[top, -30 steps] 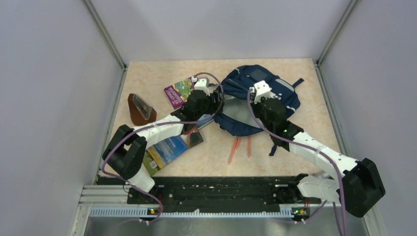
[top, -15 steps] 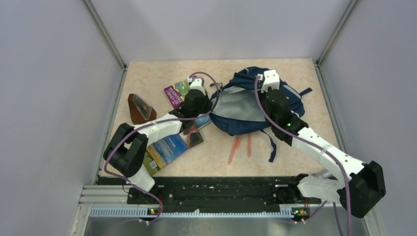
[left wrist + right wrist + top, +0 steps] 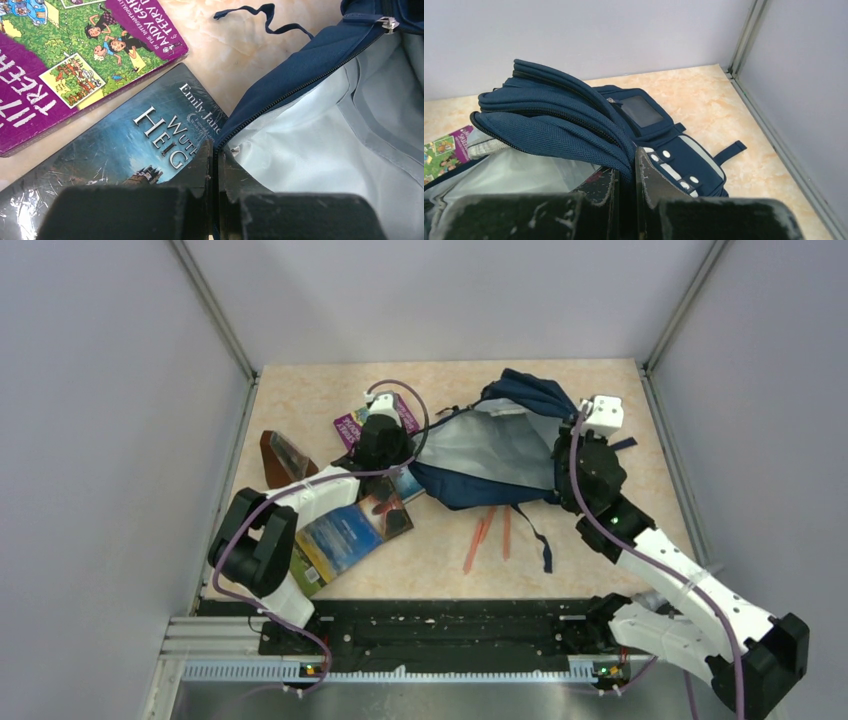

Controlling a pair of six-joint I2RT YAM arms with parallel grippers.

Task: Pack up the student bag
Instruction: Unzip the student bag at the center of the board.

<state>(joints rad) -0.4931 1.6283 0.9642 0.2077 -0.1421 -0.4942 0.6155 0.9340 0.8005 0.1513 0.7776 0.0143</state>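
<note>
The student bag (image 3: 478, 489) is a navy backpack lying at the table's far middle, its mouth pulled wide and its pale grey lining (image 3: 490, 445) showing. My left gripper (image 3: 407, 456) is shut on the zip edge at the mouth's left end; in the left wrist view the left gripper (image 3: 216, 152) pinches the zipped rim beside the lining (image 3: 325, 140). My right gripper (image 3: 560, 458) is shut on the navy fabric at the mouth's right side; the right wrist view has this gripper (image 3: 626, 162) clamping a fold of the bag (image 3: 559, 125).
A purple picture book (image 3: 350, 424) and a dark blue novel (image 3: 125, 145) lie by the left gripper. Another book (image 3: 345, 540) lies under the left arm, a brown wedge-shaped case (image 3: 285, 460) further left. Orange pens (image 3: 480, 540) lie in front of the bag. Walls enclose the table.
The left gripper shut on the bag's zip edge and drew it left. The right gripper carried its fold to the right. The bag's mouth spread open, baring the grey lining.
</note>
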